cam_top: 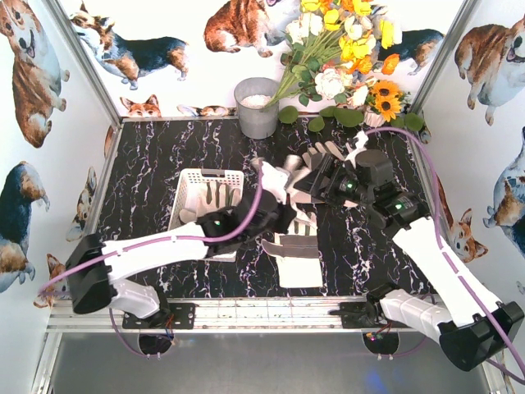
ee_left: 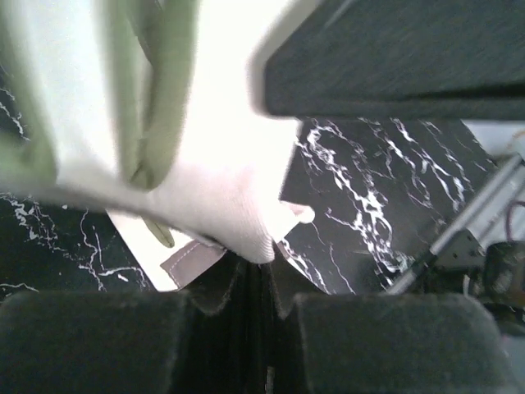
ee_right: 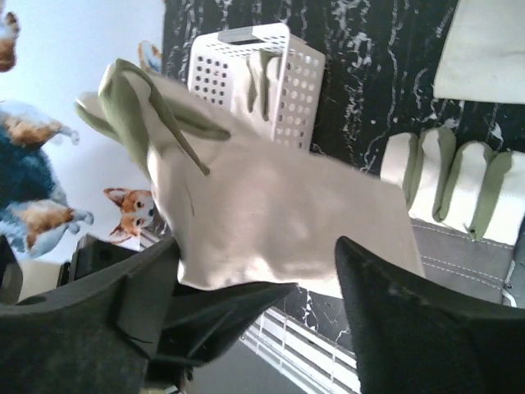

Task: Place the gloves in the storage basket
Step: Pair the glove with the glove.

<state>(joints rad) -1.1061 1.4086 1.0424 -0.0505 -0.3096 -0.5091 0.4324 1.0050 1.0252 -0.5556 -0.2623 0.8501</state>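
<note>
- Closest to my bases, the near glove (cam_top: 299,261) lies flat on the table (cam_top: 164,156), just right of my left forearm.
- Above it, my left claw (ee_left: 261,283) is pressed together on the held glove (ee_left: 213,164). It pinches a fold at the glove's lower edge, and the rest of the fabric bulges away from the pads.
- My right claw (ee_right: 258,246) faces the left one with its fingers spread wide, one on each side of that same glove. I cannot tell whether either pad touches the cloth.
- The held glove (cam_top: 267,171) is up off the table between my two claws, its grey-green fingers flopping loose at the free end. It is to the right of the basket, not over it.
- The basket (cam_top: 189,185) stands on the table left of my claws, just beyond my left arm. One basket glove (cam_top: 217,195) lies inside it.
- Beyond my right claw, the far glove (cam_top: 324,152) lies on the table, fingers pointing away from me.
- At the back edge stands the bucket (cam_top: 257,111), with the flowers (cam_top: 344,49) to its right.
</note>
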